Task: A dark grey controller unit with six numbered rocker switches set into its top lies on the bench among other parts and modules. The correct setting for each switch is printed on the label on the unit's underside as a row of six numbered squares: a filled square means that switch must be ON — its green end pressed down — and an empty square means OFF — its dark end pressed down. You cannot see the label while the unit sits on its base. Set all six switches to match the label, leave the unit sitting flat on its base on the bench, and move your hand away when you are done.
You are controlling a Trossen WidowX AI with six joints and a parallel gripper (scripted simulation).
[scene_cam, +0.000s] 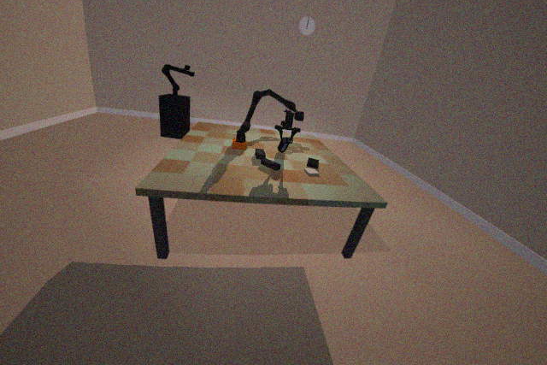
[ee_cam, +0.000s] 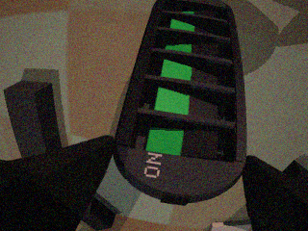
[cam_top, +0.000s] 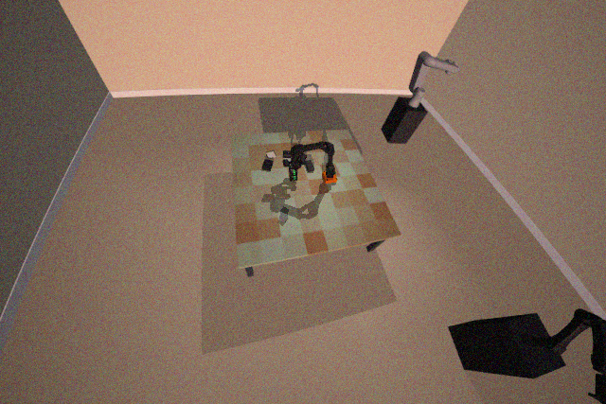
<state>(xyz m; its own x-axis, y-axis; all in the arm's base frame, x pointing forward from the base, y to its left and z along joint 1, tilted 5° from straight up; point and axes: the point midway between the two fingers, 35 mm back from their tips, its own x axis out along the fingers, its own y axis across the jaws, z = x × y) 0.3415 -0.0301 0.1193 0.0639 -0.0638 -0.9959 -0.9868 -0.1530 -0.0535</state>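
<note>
Though aslant, the controller unit (cam_top: 294, 175) (scene_cam: 283, 145) (ee_cam: 207, 173) tight in the clamped hand (cam_top: 294, 167) (scene_cam: 286, 140) (ee_cam: 180, 156), pale “ON” (ee_cam: 153, 165) legible on top.

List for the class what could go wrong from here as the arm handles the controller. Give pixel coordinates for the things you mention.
The dark grey controller unit (cam_top: 290, 172) (scene_cam: 284, 145) (ee_cam: 202, 169) hangs tilted in the black gripper (cam_top: 294, 167) (scene_cam: 287, 138) (ee_cam: 180, 156), so it might slip or swing.

Lowered at that tilt, it could strike the patchwork-coloured table (cam_top: 315, 241) (scene_cam: 265, 198) (ee_cam: 96, 72) edge-first and topple.

The wrist view shows the switches, not the underside label, so pressing any now would probably be guesswork.
</note>
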